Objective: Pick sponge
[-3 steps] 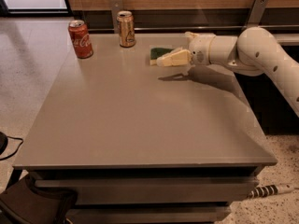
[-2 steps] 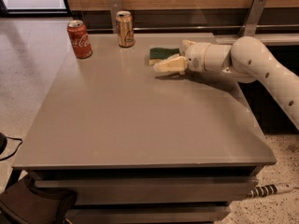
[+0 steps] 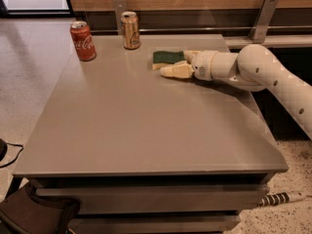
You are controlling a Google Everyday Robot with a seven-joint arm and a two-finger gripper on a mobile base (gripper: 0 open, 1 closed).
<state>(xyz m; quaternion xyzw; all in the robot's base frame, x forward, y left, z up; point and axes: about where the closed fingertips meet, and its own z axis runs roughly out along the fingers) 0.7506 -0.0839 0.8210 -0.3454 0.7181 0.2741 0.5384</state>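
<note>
The sponge [image 3: 167, 57], dark green on top with pale yellow foam below, lies flat on the grey table [image 3: 136, 126] near its back edge. My gripper [image 3: 179, 63] reaches in from the right at table height, at the sponge's right end. Its fingers are open. The near fingertip [image 3: 171, 71] lies along the sponge's front side and the far one [image 3: 190, 54] sits at its back right corner. The sponge rests on the table.
A red cola can [image 3: 83, 41] stands at the back left and a gold can [image 3: 130, 30] stands just left of the sponge. A wooden wall with metal brackets [image 3: 262, 18] runs behind the table. A power strip [image 3: 282, 197] lies on the floor at right.
My gripper has sunk lower and slid slightly left along the sponge, with the arm dropping nearer the tabletop. The sponge has shifted slightly left; the cans have not moved.
</note>
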